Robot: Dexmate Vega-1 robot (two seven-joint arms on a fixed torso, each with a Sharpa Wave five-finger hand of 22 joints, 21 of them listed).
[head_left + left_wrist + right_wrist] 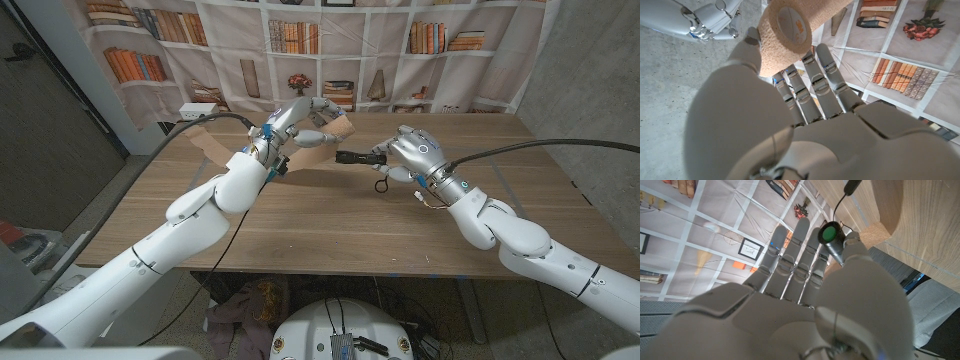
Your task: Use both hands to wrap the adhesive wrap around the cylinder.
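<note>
Left robot hand [805, 100] gripping tan wrap roll [785, 32]; right robot hand [412, 152] clutching black cylinder [360, 156].

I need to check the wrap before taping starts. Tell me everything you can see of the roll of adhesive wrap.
The roll of adhesive wrap is tan, with a soft, crinkled, fabric-like surface wound around a pale core. The left hand holds it up above the table's far side, fingers against it. A loose strip seems to trail from it to the left, away from the black cylinder held by the right hand.
</note>
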